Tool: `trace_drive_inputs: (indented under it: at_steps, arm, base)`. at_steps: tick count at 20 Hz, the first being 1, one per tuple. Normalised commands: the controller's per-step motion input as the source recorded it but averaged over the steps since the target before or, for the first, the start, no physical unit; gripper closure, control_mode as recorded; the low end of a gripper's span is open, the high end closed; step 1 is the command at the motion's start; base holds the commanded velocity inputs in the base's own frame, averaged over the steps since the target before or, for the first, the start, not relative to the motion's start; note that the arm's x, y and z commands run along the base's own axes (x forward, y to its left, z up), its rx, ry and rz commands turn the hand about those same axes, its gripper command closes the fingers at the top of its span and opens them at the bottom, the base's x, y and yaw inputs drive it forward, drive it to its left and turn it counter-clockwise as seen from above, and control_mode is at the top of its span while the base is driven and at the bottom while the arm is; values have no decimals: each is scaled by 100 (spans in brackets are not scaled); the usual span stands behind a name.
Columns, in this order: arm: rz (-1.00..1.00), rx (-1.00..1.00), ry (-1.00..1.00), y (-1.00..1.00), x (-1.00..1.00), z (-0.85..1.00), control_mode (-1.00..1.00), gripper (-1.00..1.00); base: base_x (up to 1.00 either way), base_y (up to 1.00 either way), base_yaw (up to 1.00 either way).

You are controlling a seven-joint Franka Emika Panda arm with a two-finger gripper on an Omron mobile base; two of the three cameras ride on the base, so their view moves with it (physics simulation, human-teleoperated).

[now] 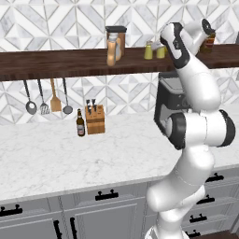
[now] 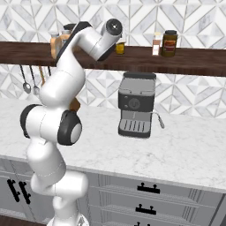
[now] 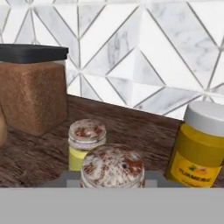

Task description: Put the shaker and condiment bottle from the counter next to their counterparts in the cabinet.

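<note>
I've got the shaker (image 3: 113,168) in shut jaws, up on the cabinet (image 1: 70,63) right beside its twin (image 3: 86,142), prob touching down; next: let go, back off w/o bumping either.

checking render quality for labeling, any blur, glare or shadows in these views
Hand view: soft and blocky up close, nearer shaker cap smeared, yellow jar label barely legible. Left base view: even light, the cabinet shades the wall beneath. Right base view: no glare on the coffee machine.
</note>
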Motion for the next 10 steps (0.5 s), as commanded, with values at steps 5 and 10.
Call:
trace_drive_inputs:
  at_steps: [5,10]
  arm:
    - [2,0,6,-7,27,0,-100,100]
    - [2,0,2,-11,14,-4,-100,-100]
  base:
    - [0,0,0]
    - [0,0,0]
